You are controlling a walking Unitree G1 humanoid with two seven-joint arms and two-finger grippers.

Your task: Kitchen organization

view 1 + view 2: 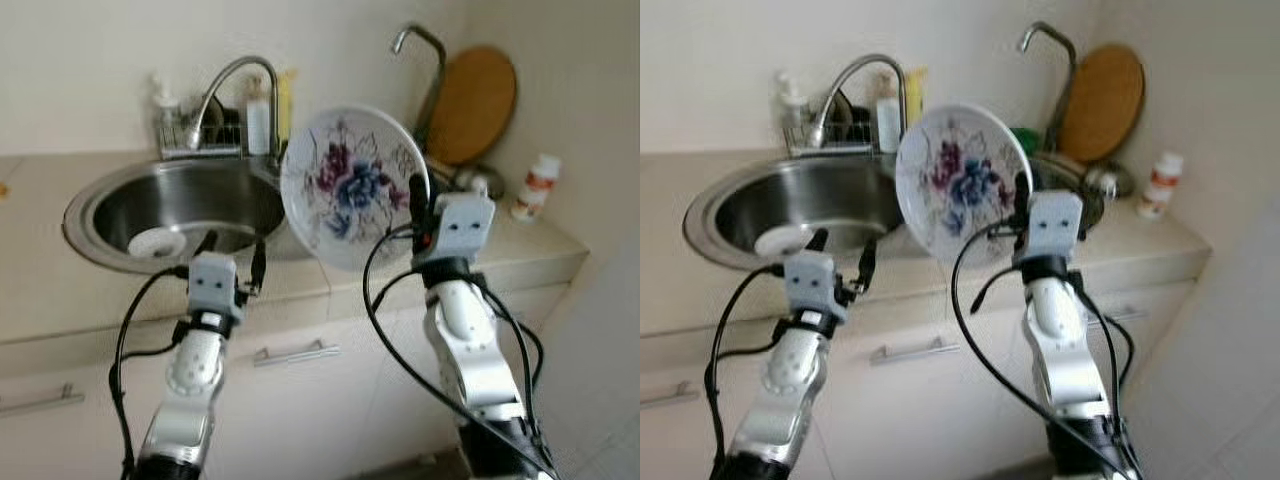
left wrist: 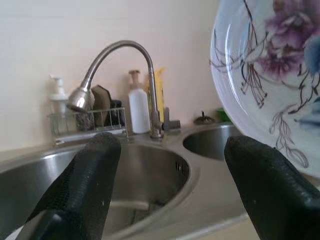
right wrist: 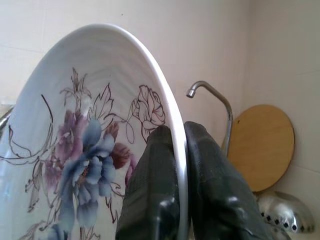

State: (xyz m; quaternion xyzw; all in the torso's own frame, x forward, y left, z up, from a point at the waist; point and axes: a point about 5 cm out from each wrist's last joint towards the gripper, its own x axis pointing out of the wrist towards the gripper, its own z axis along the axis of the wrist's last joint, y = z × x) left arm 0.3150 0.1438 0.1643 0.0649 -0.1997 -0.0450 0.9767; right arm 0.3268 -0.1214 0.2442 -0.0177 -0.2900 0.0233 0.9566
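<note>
A white plate with blue and purple flowers (image 1: 345, 185) stands on edge in the air above the counter, between the two sinks. My right gripper (image 1: 420, 205) is shut on its rim, with one finger (image 3: 155, 185) on the painted face and the other behind. My left gripper (image 1: 232, 258) is open at the front edge of the round steel sink (image 1: 110, 195), its fingers (image 2: 85, 185) spread wide with nothing between them. A small white dish (image 1: 157, 242) lies in that sink.
A curved tap (image 1: 235, 85), a wire rack (image 1: 200, 140) with bottles and a sponge stand behind the sink. A second tap (image 1: 420, 45), a round wooden board (image 1: 475, 100) and a white bottle with orange label (image 1: 535, 185) are at the right. Drawer handles (image 1: 295, 353) below.
</note>
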